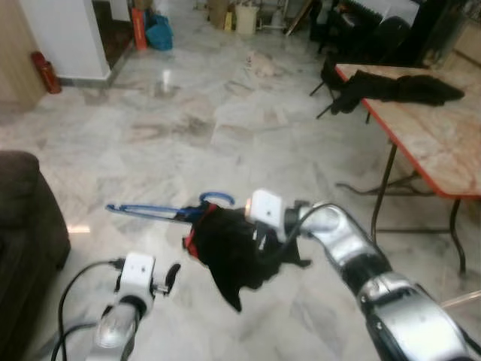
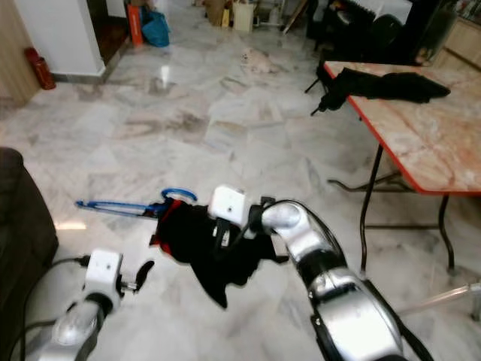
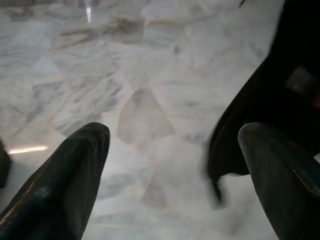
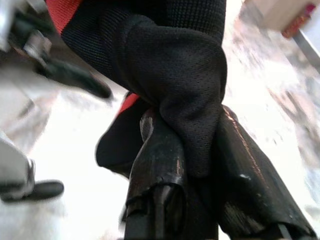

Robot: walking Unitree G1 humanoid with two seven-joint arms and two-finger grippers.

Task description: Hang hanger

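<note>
A blue hanger point(image 1: 150, 210) is held level above the marble floor, its hook point(image 1: 216, 198) curving up beside my right wrist. A black garment with red trim point(image 1: 233, 252) is bunched over the hanger's near end and droops below it. My right gripper point(image 4: 200, 165) is shut on a fold of this black fabric, and most of its fingers are in view. My left gripper point(image 1: 171, 277) hangs lower and to the left of the garment. It is open, with bare floor between its fingers point(image 3: 75, 170), and the garment's edge point(image 3: 270, 110) lies close beside it.
A folding table with a red rim point(image 1: 443, 143) stands at the right, another dark garment point(image 1: 398, 86) lying on it. A dark sofa point(image 1: 22, 226) is at the left. A red extinguisher point(image 1: 45, 71), a blue bag point(image 1: 159, 34) and clutter line the far wall.
</note>
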